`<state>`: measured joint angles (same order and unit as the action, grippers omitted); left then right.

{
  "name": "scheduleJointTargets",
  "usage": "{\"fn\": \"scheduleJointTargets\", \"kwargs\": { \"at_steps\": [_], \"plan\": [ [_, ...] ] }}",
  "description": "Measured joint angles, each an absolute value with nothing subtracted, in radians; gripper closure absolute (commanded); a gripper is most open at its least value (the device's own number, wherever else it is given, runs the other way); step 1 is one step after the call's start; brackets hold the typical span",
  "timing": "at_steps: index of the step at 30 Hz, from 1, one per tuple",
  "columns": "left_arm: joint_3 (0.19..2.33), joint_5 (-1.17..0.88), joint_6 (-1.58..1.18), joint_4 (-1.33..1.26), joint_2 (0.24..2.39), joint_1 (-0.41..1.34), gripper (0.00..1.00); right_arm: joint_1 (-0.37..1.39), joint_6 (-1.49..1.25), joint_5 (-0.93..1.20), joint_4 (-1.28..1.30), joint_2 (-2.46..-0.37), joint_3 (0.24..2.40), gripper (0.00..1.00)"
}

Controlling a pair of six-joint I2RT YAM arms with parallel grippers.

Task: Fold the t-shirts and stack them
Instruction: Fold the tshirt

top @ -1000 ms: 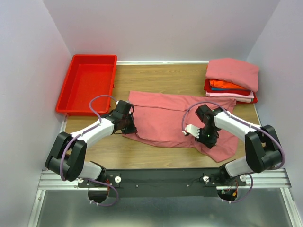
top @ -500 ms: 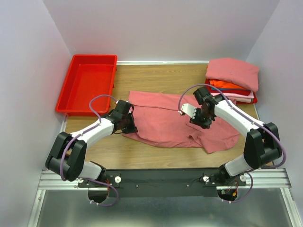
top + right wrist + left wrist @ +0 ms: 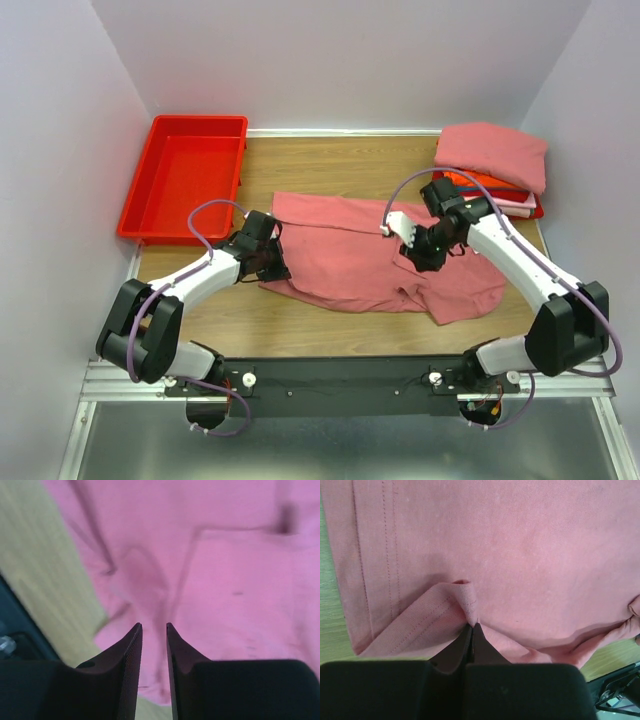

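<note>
A large salmon-pink t-shirt (image 3: 345, 250) lies spread and partly folded on the wooden table. My left gripper (image 3: 272, 264) is at its left edge and is shut on a pinched fold of the hem (image 3: 465, 597), with the cloth rising to the tips of the left gripper (image 3: 471, 626). My right gripper (image 3: 424, 254) hovers over the shirt's right part. In the right wrist view the right gripper (image 3: 154, 626) is open with a narrow gap, and the pink cloth (image 3: 235, 595) and part of the wooden table show below it. Several folded t-shirts (image 3: 490, 160) are stacked at the back right.
A red plastic bin (image 3: 185, 185) stands at the back left of the table (image 3: 340, 160). White walls close in the left, right and back sides. The black rail with both arm bases runs along the near edge (image 3: 340, 375).
My right gripper opened, let go of the shirt's right part and moved away from the near edge toward the back. The shirt's near right corner now lies drawn inward. The left gripper has not moved.
</note>
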<state>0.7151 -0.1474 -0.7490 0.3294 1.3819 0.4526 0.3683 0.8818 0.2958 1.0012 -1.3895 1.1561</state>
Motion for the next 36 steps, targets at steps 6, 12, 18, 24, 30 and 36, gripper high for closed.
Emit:
{"fn": "scheduleJointTargets", "kwargs": {
  "at_steps": [6, 12, 18, 24, 30, 36],
  "plan": [
    [0.715, -0.149, -0.748, 0.322, 1.382, 0.453, 1.0, 0.372, 0.869, 0.279, 1.06, -1.393, 0.961, 0.55],
    [0.712, -0.151, -0.748, 0.318, 1.382, 0.452, 1.0, 0.374, 0.815, 0.217, 1.063, -1.35, 0.903, 0.49],
    [0.712, -0.151, -0.748, 0.315, 1.382, 0.451, 1.0, 0.406, 0.757, 0.18, 1.022, -1.383, 0.83, 0.44],
    [0.711, -0.151, -0.748, 0.312, 1.382, 0.451, 1.0, 0.429, 0.709, 0.153, 0.974, -1.416, 0.808, 0.56],
    [0.711, -0.152, -0.749, 0.302, 1.383, 0.451, 1.0, 0.43, 0.672, 0.116, 0.928, -1.42, 0.807, 0.78],
    [0.706, -0.158, -0.748, 0.292, 1.386, 0.451, 1.0, 0.431, 0.653, 0.109, 0.904, -1.432, 0.798, 0.67]
  ]
}}
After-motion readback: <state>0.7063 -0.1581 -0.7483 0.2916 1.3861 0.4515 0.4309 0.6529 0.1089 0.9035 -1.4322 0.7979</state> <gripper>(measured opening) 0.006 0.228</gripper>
